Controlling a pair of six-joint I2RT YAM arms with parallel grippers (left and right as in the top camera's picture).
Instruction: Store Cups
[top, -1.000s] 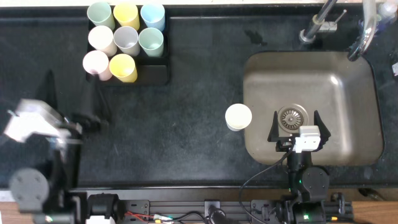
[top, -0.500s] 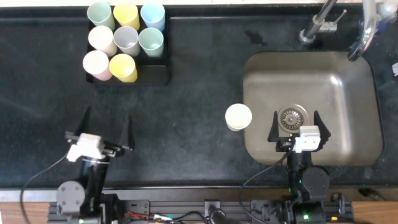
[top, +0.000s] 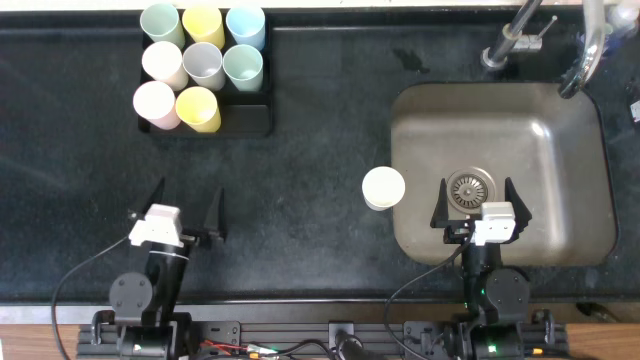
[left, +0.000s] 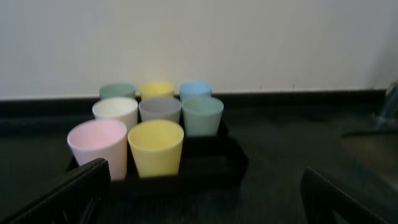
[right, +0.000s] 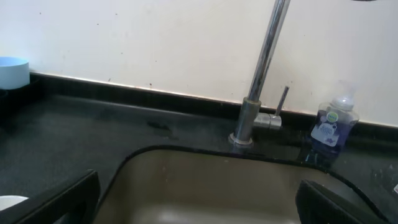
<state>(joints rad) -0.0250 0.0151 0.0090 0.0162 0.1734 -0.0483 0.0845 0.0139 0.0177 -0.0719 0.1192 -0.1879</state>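
Note:
A black tray (top: 252, 118) at the back left holds several pastel cups, among them a pink cup (top: 155, 102) and a yellow cup (top: 198, 108); its front right slot is bare. One white cup (top: 383, 187) stands alone on the counter, just left of the sink. My left gripper (top: 187, 203) is open and empty near the front edge, well short of the tray. From its wrist view the tray (left: 214, 167) lies ahead with the pink cup (left: 97, 144) nearest. My right gripper (top: 476, 192) is open over the sink, to the right of the white cup.
The steel sink (top: 560, 150) fills the right side, its drain (top: 470, 187) beneath my right gripper. A faucet (right: 262, 74) and a soap bottle (right: 332, 122) stand behind it. Dark counter stretches between the tray and the sink.
My left arm swung in from the far left edge to the right and settled near its base, gripper open. The right arm and all cups stayed put.

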